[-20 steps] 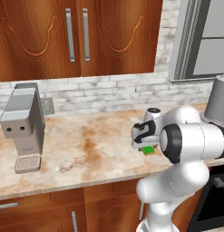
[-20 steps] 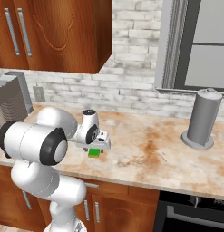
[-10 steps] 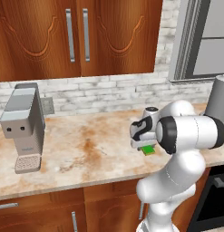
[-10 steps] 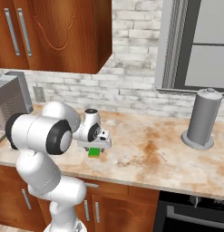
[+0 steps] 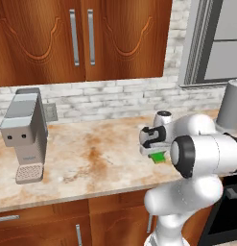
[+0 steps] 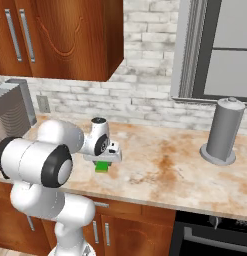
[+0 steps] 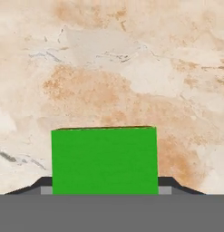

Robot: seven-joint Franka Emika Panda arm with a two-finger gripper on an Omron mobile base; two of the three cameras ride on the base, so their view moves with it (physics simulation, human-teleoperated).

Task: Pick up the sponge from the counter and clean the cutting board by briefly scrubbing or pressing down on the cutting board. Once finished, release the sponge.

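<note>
The bright green sponge (image 7: pixel 104 161) sits low in the hand view, against the marbled counter (image 7: pixel 113 68). My gripper (image 7: pixel 104 186) is shut on it, with a dark fingertip pressed to each side. From the base views the sponge (image 5: pixel 159 157) (image 6: pixel 101 167) pokes out under the white hand, at or just above the counter (image 5: pixel 91 153) near its front edge. The gripper (image 5: pixel 155 153) (image 6: pixel 102 161) points straight down there. The cutting board is out of view.
A grey coffee machine (image 5: pixel 25 135) stands at the counter's left end. At the right, under the window, stands a grey cylinder (image 6: pixel 223 131). Brown wall cabinets (image 5: pixel 81 38) hang above, and the arm's big elbow (image 5: pixel 206 158) bulges over the counter's front edge.
The hand and sponge stay in the same spot. The arm's large elbow joint has shifted, rising a little and then sinking lower.
</note>
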